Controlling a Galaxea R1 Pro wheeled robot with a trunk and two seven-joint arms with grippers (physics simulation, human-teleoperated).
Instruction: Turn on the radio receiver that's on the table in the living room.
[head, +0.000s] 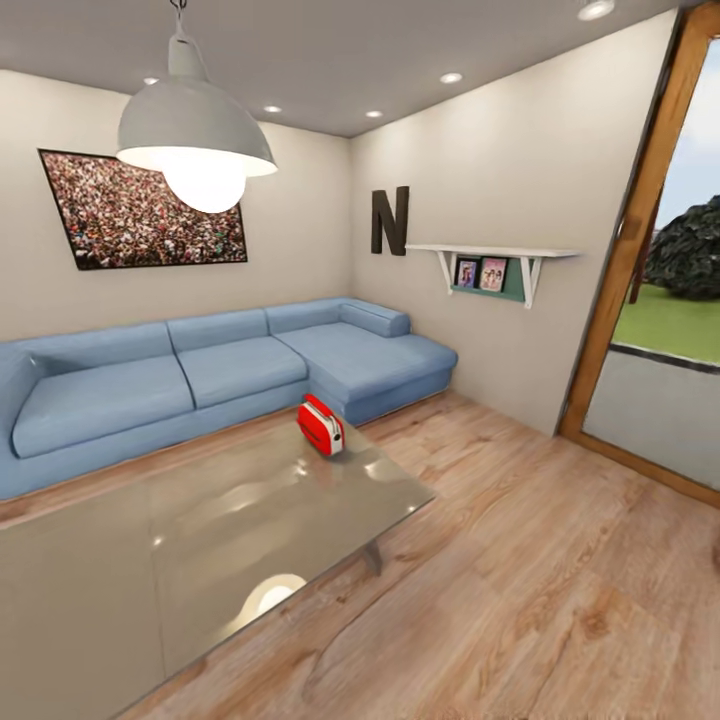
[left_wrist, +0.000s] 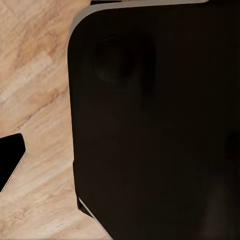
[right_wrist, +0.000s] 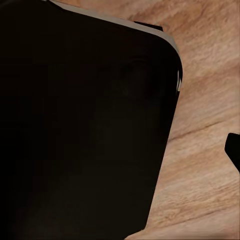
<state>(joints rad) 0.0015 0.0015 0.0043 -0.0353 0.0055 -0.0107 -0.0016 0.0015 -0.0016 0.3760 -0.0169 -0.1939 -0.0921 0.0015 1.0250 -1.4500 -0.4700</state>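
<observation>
The radio receiver (head: 321, 425) stood upright near the far right corner of the worktop (head: 200, 540), ahead of me and slightly left of centre, its long axis running away toward the sofa (head: 200, 375); I judged neither arm clearly nearer. My wrist views showed dark bodywork (left_wrist: 155, 125) over the wood-plank floor (head: 560, 580), so I could not tell how my grippers stood. The glossy worktop mirrored the pendant lamp (head: 195, 130).
</observation>
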